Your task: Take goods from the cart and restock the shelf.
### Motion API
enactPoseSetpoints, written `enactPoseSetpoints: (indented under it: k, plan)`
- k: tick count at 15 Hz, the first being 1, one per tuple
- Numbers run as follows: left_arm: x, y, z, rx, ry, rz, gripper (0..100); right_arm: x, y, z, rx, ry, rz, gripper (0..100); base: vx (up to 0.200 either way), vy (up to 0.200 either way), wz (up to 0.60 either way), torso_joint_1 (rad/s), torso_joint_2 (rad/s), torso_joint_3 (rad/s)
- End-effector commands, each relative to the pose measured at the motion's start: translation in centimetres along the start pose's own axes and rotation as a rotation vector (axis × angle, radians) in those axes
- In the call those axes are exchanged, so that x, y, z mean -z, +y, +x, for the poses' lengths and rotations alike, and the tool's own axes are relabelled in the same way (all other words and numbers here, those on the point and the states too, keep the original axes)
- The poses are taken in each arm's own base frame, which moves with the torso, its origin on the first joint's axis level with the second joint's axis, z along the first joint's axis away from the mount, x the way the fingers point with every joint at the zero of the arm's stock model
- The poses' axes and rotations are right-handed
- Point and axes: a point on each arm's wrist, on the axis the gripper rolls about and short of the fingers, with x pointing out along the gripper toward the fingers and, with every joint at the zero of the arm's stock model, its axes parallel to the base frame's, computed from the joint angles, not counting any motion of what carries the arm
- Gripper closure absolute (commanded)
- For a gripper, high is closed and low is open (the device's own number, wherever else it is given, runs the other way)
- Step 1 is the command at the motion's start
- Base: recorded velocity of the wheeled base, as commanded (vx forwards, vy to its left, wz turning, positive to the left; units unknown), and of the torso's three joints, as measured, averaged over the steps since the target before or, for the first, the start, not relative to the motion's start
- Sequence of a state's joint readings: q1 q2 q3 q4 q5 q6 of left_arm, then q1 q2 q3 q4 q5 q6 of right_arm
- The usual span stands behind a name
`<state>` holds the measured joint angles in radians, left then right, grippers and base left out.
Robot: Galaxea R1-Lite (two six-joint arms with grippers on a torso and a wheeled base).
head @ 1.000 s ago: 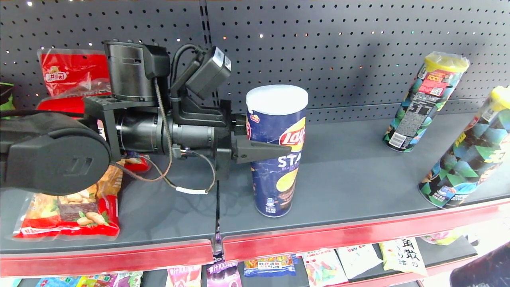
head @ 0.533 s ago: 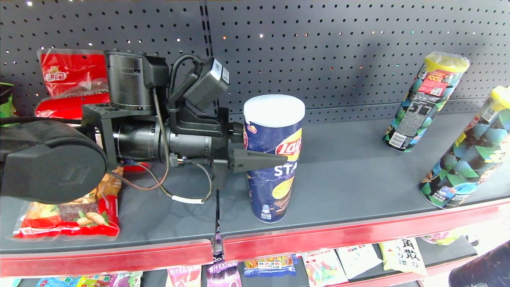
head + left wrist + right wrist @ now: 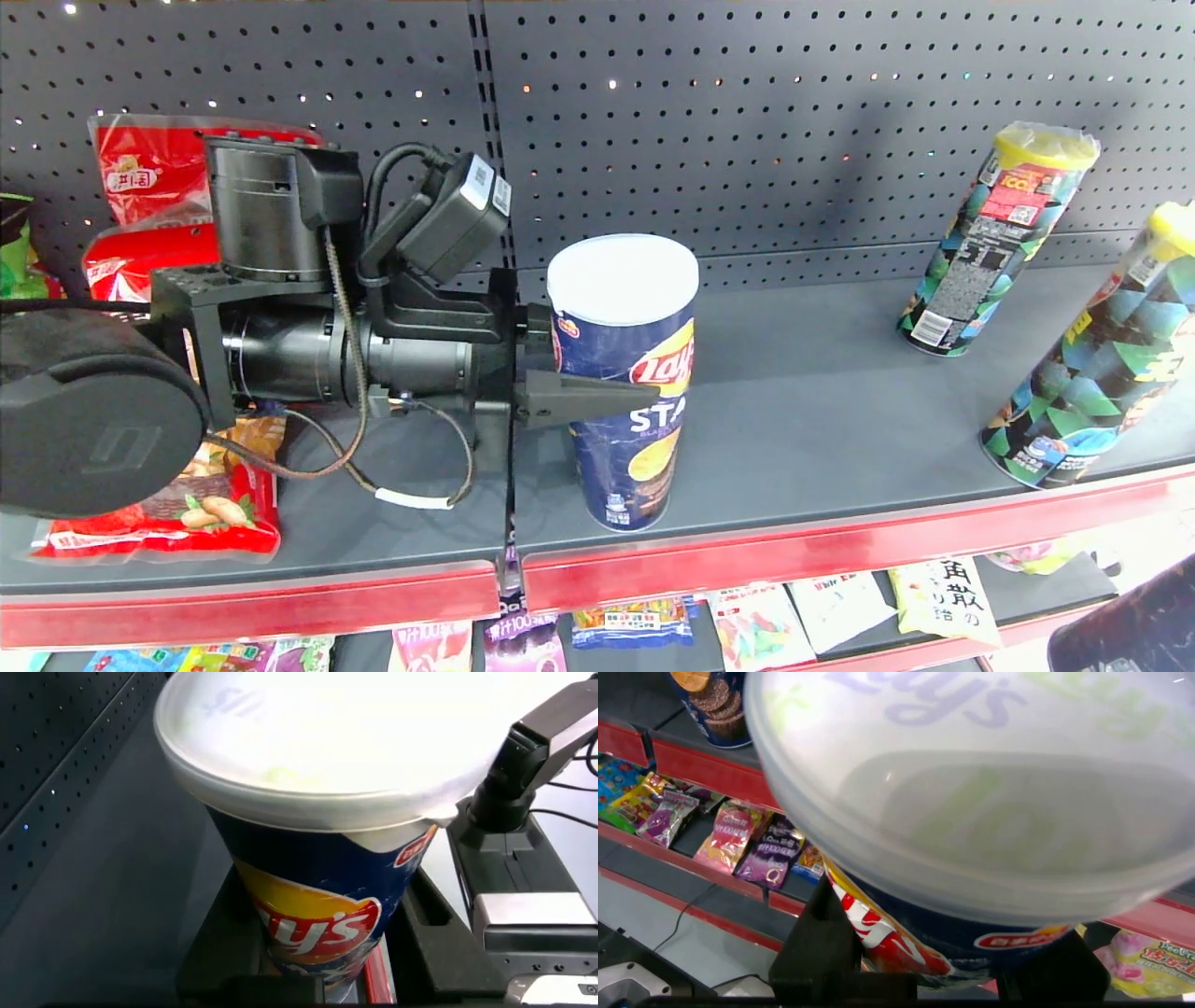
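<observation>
A blue chips can (image 3: 625, 392) with a white lid stands upright near the front of the grey shelf (image 3: 822, 401), left of the middle. My left gripper (image 3: 597, 373) comes in from the left and is shut on the can's upper half. In the left wrist view the same can (image 3: 327, 887) sits between the black fingers of that gripper (image 3: 327, 952). In the right wrist view a second blue chips can (image 3: 906, 938) with a clear lid is held in my right gripper (image 3: 924, 966), above lower shelves of snack packets.
Two teal patterned cans with yellow lids (image 3: 994, 238) (image 3: 1092, 355) lean at the shelf's right. A peanut bag (image 3: 159, 504) and a red bag (image 3: 159, 177) lie at the left. The shelf has a red front lip (image 3: 840, 551); snack packets (image 3: 775, 616) lie below.
My left gripper has carried the blue can a little to the left and toward the shelf's front edge, still shut on it. The other cans and bags have stayed put.
</observation>
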<state>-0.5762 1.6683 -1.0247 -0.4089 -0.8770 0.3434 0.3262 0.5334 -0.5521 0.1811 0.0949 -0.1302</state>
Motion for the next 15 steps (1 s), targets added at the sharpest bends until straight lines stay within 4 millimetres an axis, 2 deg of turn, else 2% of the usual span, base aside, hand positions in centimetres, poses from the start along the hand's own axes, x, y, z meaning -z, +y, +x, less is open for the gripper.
enactPoseSetpoints:
  k: [1, 5, 6, 10, 14, 15]
  plan:
    - [0.1, -0.1, 0.1, 0.004, 0.004, -0.007, 100, 0.0, 0.0, 0.1, -0.002, 0.006, 0.000, 100, 0.000, 0.000, 0.00, 0.000, 0.00, 0.000]
    - [0.4, 0.3, 0.5, 0.002, 0.011, -0.013, 100, 0.0, 0.0, 0.1, -0.001, 0.005, 0.000, 100, 0.000, 0.000, 0.00, 0.000, 0.00, 0.000]
    - [0.5, 0.4, 0.6, 0.002, 0.012, -0.014, 0, 0.0, 0.0, 0.1, -0.001, 0.005, 0.000, 100, 0.000, 0.000, 0.00, 0.000, 0.00, 0.000]
    - [0.8, 0.4, 0.6, -0.018, 0.025, -0.024, 0, -0.3, -0.1, 0.4, -0.015, 0.012, -0.001, 100, 0.000, 0.000, 0.00, 0.000, 0.00, 0.000]
    - [0.2, -0.3, -0.9, -0.082, 0.031, -0.025, 0, -3.5, -0.6, 2.8, -0.070, 0.036, -0.003, 100, 0.000, 0.000, 0.00, 0.000, 0.00, 0.000]
    - [0.1, -1.3, -2.2, -0.122, 0.040, -0.059, 0, -5.2, -0.7, 4.0, -0.118, 0.033, -0.012, 100, 0.000, 0.000, 0.00, 0.000, 0.00, 0.000]
